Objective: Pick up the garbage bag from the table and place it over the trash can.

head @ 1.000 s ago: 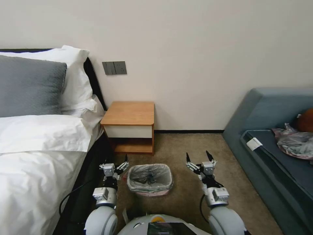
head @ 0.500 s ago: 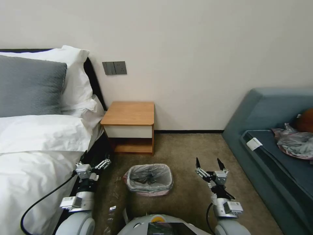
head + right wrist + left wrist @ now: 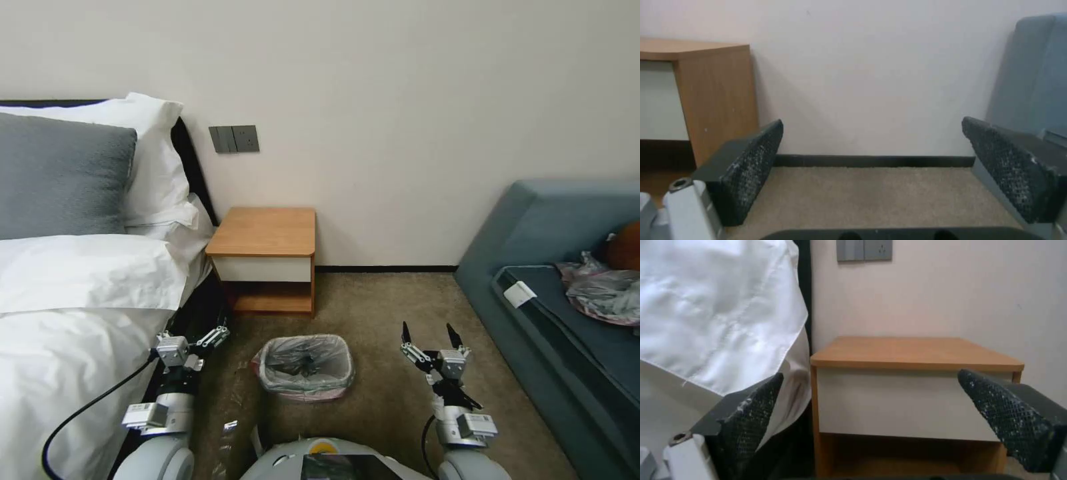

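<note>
The grey translucent garbage bag (image 3: 335,351) lines the trash can (image 3: 304,385) on the carpet in front of me, its pink rim folded down over the outside. The wooden table (image 3: 263,231) stands behind it against the wall with a bare top, and it also appears as the table (image 3: 907,350) in the left wrist view and as the table (image 3: 715,96) in the right wrist view. My left gripper (image 3: 222,333) hangs open left of the bin, near the bed. My right gripper (image 3: 427,328) is open to the bin's right. Nothing is between the fingers of the left gripper (image 3: 869,377) or the right gripper (image 3: 871,123).
A bed (image 3: 73,313) with white sheets runs along the left, close to my left arm, and a black cable (image 3: 80,413) loops beside it. A blue sofa (image 3: 567,300) on the right holds another crumpled bag (image 3: 603,290). Carpet (image 3: 380,307) lies between.
Since a second ago both arms have swung outward from the bin, the left toward the bed, the right toward the sofa. In the last half second they barely moved.
</note>
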{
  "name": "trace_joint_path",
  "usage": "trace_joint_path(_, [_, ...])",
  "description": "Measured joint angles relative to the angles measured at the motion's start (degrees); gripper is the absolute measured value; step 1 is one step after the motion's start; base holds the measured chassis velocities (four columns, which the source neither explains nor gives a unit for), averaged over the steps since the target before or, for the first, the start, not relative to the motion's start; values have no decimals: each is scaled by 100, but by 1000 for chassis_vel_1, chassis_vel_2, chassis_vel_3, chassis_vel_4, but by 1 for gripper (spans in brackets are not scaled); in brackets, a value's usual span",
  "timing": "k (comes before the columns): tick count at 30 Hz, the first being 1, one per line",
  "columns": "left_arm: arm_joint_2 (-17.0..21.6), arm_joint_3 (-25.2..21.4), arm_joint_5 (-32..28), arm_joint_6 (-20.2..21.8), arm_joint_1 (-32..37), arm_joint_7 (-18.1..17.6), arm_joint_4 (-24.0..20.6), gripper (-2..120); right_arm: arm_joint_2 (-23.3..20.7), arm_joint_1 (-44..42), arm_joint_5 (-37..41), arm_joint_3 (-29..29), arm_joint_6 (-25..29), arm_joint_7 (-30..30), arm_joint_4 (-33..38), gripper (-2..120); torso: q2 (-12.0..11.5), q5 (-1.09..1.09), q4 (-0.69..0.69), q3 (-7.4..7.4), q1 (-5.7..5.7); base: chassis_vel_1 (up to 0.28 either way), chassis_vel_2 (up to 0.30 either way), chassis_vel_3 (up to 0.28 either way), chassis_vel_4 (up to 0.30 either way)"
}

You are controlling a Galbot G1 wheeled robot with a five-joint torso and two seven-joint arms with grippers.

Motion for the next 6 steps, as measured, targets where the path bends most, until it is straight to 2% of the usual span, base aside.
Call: trace_joint_path(6, [1,6,1,5,-3,-5,4,100,-4,3,0,-3,-5,3,2,100,0,0,0,0,0,0,0,0,0])
